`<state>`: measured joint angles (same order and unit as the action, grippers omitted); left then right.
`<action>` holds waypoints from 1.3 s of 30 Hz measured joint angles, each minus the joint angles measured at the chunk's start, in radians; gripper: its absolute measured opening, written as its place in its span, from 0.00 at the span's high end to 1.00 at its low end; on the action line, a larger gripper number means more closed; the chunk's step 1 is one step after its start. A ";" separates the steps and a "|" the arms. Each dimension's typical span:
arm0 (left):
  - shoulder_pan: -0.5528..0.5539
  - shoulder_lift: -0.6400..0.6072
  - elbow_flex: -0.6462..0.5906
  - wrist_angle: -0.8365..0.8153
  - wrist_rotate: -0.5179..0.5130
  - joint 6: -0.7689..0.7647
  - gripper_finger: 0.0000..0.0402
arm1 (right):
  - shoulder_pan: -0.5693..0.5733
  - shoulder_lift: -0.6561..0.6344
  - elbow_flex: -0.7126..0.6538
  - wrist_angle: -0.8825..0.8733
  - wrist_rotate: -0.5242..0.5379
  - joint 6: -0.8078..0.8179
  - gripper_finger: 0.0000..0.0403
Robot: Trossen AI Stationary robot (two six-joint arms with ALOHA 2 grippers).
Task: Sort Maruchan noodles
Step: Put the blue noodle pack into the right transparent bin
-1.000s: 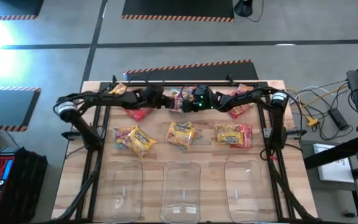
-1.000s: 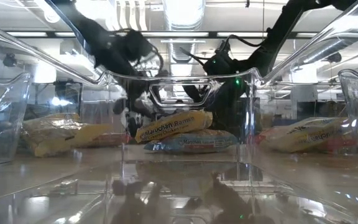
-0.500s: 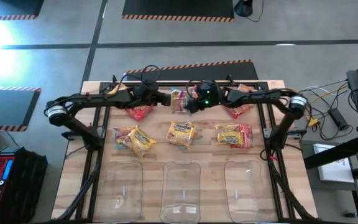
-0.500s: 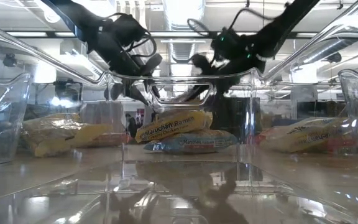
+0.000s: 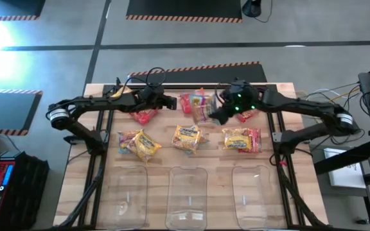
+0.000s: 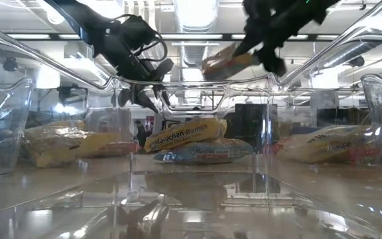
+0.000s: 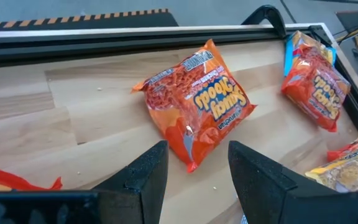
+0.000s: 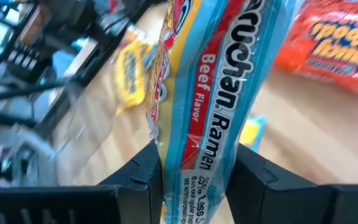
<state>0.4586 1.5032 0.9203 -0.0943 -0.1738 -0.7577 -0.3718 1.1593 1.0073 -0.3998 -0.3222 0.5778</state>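
Wooden table (image 5: 281, 168) — three clear bins (image 5: 186, 188); right hand (image 5: 218, 114) grips one packet (image 5: 201, 106).

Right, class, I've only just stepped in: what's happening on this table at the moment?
Two dark robot arms are sorting glossy plastic ramen packets on a wooden table. The right gripper is shut on a light blue Beef Flavor packet, holding it in the air at the far side. The left gripper hangs open over a red-orange packet lying flat. More packets lie in a row before three clear plastic bins, which look empty.
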 joint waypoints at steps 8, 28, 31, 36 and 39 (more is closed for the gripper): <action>0.001 0.000 0.000 0.014 0.000 0.018 0.62 | 0.151 -0.142 0.000 -0.191 -0.002 0.013 0.71; 0.008 0.001 0.000 0.013 0.000 0.043 0.62 | 0.480 -0.201 0.000 -0.547 -0.249 0.252 0.70; 0.008 0.001 -0.001 0.012 0.000 0.043 0.62 | 0.504 -0.199 0.000 -0.626 -0.275 0.252 0.70; 0.008 0.001 -0.001 0.012 0.000 0.043 0.62 | 0.534 -0.181 0.001 -0.765 -0.288 0.198 0.70; 0.008 0.001 -0.001 0.012 0.000 0.043 0.62 | 0.549 -0.181 0.001 -0.785 -0.288 0.118 0.70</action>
<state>0.4667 1.5040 0.9195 -0.0822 -0.1738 -0.7147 0.1767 0.9783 1.0080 -1.1851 -0.6099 0.6958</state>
